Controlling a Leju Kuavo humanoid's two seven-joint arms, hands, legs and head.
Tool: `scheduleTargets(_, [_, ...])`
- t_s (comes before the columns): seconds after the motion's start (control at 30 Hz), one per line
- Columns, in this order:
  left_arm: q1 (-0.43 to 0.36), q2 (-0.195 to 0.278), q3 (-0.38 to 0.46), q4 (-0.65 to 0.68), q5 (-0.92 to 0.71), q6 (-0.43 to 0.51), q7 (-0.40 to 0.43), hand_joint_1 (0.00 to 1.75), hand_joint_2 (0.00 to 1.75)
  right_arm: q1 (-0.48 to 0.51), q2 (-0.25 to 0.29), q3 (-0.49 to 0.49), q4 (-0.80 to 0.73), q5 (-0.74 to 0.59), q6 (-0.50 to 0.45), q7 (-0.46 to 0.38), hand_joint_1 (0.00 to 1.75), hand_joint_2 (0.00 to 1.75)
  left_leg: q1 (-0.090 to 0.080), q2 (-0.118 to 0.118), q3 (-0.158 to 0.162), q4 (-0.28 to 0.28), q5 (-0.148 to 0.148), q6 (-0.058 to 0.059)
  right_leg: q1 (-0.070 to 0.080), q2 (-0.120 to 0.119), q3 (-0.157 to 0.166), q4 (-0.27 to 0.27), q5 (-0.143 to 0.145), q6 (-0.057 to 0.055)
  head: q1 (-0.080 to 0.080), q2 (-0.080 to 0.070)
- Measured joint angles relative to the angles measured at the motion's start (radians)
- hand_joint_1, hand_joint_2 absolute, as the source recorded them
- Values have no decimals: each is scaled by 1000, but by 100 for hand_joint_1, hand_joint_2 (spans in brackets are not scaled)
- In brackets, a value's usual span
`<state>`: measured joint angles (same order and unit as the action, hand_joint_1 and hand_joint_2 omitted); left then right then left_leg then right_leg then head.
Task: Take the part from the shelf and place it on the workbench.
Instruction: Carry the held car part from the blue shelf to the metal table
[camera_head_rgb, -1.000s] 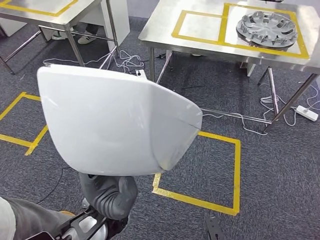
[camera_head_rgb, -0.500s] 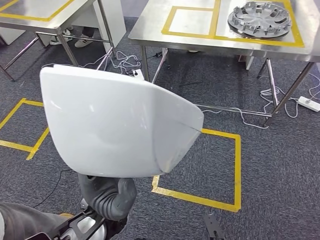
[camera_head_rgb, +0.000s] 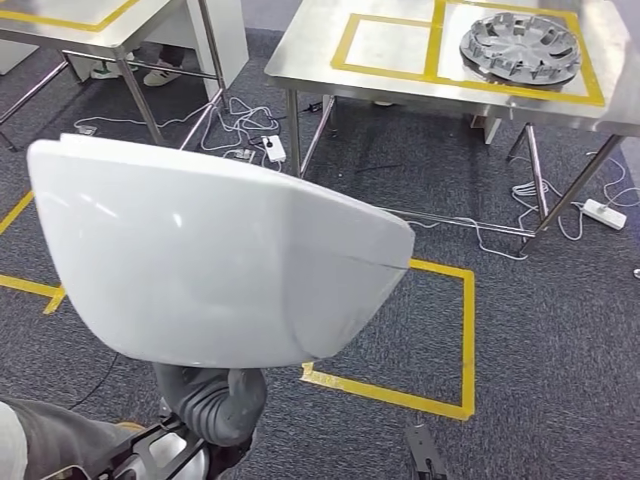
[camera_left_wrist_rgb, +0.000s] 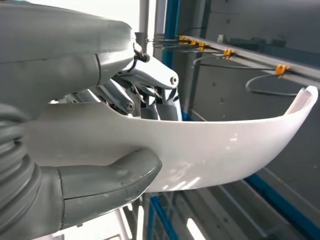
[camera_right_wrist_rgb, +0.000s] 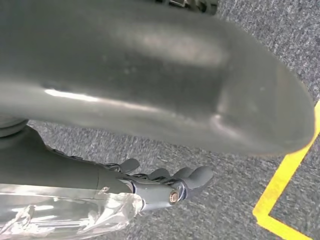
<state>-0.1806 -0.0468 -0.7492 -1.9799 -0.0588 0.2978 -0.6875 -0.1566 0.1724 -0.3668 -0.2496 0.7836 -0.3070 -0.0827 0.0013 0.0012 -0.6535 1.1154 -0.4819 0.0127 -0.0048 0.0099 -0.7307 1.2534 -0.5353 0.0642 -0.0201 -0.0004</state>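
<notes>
**Part in hand, workbench beyond**

Nearest the camera in the head view, the left hand (camera_head_rgb: 215, 400) grips the white part (camera_head_rgb: 211, 260) from beneath, its grey fingers curled up against the underside. The part now spreads wider across the picture than half a second ago and its left end reaches farther out, so it has come closer to the head or tilted a little. The floor marks and tables have shifted across the whole picture too, which points to the robot's own movement, not to anything moving on the floor. Judged from this, the carry is well under way: the part is off the shelf and not yet set down.

The left wrist view adds what the head view hides: the thick grey thumb (camera_left_wrist_rgb: 109, 180) presses one face of the part (camera_left_wrist_rgb: 211, 145) while dark finger linkages bear on the other, so the shell is clamped at its edge. The right hand (camera_right_wrist_rgb: 166, 185) hangs over grey carpet, holding nothing, fingers slightly apart and lightly curved.

Beyond the part lies a yellow tape rectangle (camera_head_rgb: 464, 330) on the carpet, then cables and a power strip (camera_head_rgb: 604, 213). Farthest off stands the steel workbench (camera_head_rgb: 317, 50) with yellow-taped squares; a grey wheel cover (camera_head_rgb: 521, 47) fills one, and the square beside it is free.
</notes>
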Motion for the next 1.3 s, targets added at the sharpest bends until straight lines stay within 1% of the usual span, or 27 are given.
scheduleTargets(0.07, [1,-3,3,0,1,-6,-1,175,175,0,0,0,0,1,-1,2,0,0,1,1,2,-3,2,2,-2,-1,-40,93,-43,7,2,0])
scheduleTargets(0.1, [2,-4,4,-1,1,-8,-1,175,175,1,0,0,0,3,-1,4,0,0,1,1,2,-3,2,2,-3,-1,-48,115,-46,9,3,0])
scheduleTargets(0.13, [2,-5,6,-1,1,-9,-1,175,175,1,0,1,0,5,-1,5,0,0,2,1,2,-3,2,2,-4,-2,-41,105,-31,11,3,0])
scheduleTargets(0.2, [3,-8,8,-4,2,-11,-3,175,175,0,0,1,0,7,-1,6,0,0,4,1,5,-3,1,-2,-6,-3,15,1,23,13,4,0])
scheduleTargets(0.23, [3,-10,9,-6,3,-12,-3,175,175,-1,0,2,0,8,-1,6,0,0,4,0,6,-2,0,-7,-6,-4,46,-56,41,13,4,0])
scheduleTargets(0.27, [4,-11,10,-8,5,-13,-4,175,175,-2,0,3,0,8,0,5,0,0,3,0,6,-3,1,-13,-5,-3,67,-97,52,7,4,0])
scheduleTargets(0.37, [6,-13,15,-12,7,-16,-6,175,175,-1,0,5,0,8,1,5,0,0,-1,-2,10,-18,11,-31,-3,1,77,-127,60,-18,0,0])
scheduleTargets(0.43, [7,-14,18,-14,7,-21,-7,175,175,0,0,6,0,10,1,5,0,0,-2,-2,9,-14,3,-43,-6,1,80,-138,67,-32,-3,0])
scheduleTargets(0.5, [8,-16,22,-15,7,-28,-7,175,175,-1,0,7,0,10,1,6,0,0,-1,-2,-24,56,-42,-52,-10,0,83,-149,74,-43,-6,0])
scheduleTargets(0.57, [11,-16,25,-15,7,-32,-7,175,175,0,0,7,0,10,1,6,0,0,0,-2,-79,168,-93,-57,-10,0,84,-154,76,-47,-7,0])
scheduleTargets(0.6, [13,-16,25,-15,7,-34,-8,175,175,1,0,7,0,10,1,6,0,0,0,-2,-96,203,-99,-57,-10,0,84,-155,77,-48,-7,0])
scheduleTargets(0.63, [15,-16,26,-15,7,-35,-8,175,175,2,0,7,0,10,1,6,0,0,0,-2,-97,206,-87,-56,-10,1,84,-155,78,-47,-7,0])
scheduleTargets(0.67, [16,-16,27,-15,7,-35,-8,175,175,2,0,8,0,10,1,6,0,0,0,-2,-83,176,-62,-53,-10,2,85,-155,78,-47,-7,0])
scheduleTargets(0.73, [16,-17,28,-15,7,-37,-8,175,175,1,0,8,0,10,1,6,0,0,-1,-2,-22,58,-2,-46,-8,4,86,-154,78,-43,-7,0])
scheduleTargets(0.77, [16,-17,29,-15,7,-38,-9,175,175,0,0,9,0,10,1,6,0,0,-1,-2,3,6,14,-42,-6,4,85,-154,78,-38,-6,0])
scheduleTargets(0.83, [18,-18,30,-16,8,-40,-9,175,175,0,0,12,0,10,3,6,0,0,-3,-3,26,-46,21,-32,-3,5,85,-161,82,-25,-6,0])
scheduleTargets(0.9, [20,-19,30,-16,10,-43,-10,175,175,0,0,16,0,11,4,6,0,0,0,-3,27,-56,27,-20,-3,5,88,-171,87,-12,-6,0])
scheduleTargets(0.93, [20,-20,30,-16,10,-44,-10,175,175,0,0,19,0,11,5,6,0,0,2,-3,30,-61,30,-15,-3,4,86,-165,81,-7,-4,0])
scheduleTargets(0.97, [21,-22,30,-16,12,-46,-10,175,175,0,0,20,-1,10,5,6,0,0,5,-3,32,-66,32,-10,-3,3,75,-141,65,-2,-2,0])
scheduleTargets(1.0, [21,-24,30,-16,13,-47,-10,175,175,0,0,22,-1,10,5,6,0,0,7,-2,34,-69,34,-6,-4,2,56,-96,39,1,1,0])
scheduleTargets(1.07, [24,-26,30,-16,14,-47,-10,175,175,1,0,23,-1,10,6,6,0,0,6,-2,35,-69,33,-3,-4,0,1,25,-18,8,4,0])
scheduleTargets(1.1, [25,-26,30,-16,15,-49,-10,175,175,3,0,23,-1,10,6,6,0,0,6,-2,35,-69,33,-3,-4,0,-18,67,-31,9,4,0])
scheduleTargets(1.13, [26,-26,31,-16,16,-51,-10,175,175,4,0,23,-1,10,6,6,0,0,6,-2,35,-69,33,-2,-4,0,-22,76,-25,10,4,0])
scheduleTargets(1.17, [27,-26,31,-16,17,-55,-10,175,175,4,0,23,-1,10,6,6,0,0,6,-2,36,-69,33,-3,-4,-1,-8,50,-4,10,4,0])
scheduleTargets(1.23, [29,-28,31,-16,18,-63,-10,175,175,2,0,23,-1,10,6,6,0,0,6,-2,39,-68,31,-7,-5,-3,57,-76,55,8,5,0])
scheduleTargets(1.27, [30,-29,32,-16,18,-65,-10,175,175,1,0,23,-1,10,6,6,0,0,4,-3,39,-67,30,-11,-4,-3,85,-132,73,4,4,0])
scheduleTargets(1.3, [31,-31,34,-16,16,-67,-10,175,175,0,0,23,-1,10,6,6,0,0,2,-3,39,-67,30,-16,-4,-3,103,-168,82,-1,4,0])
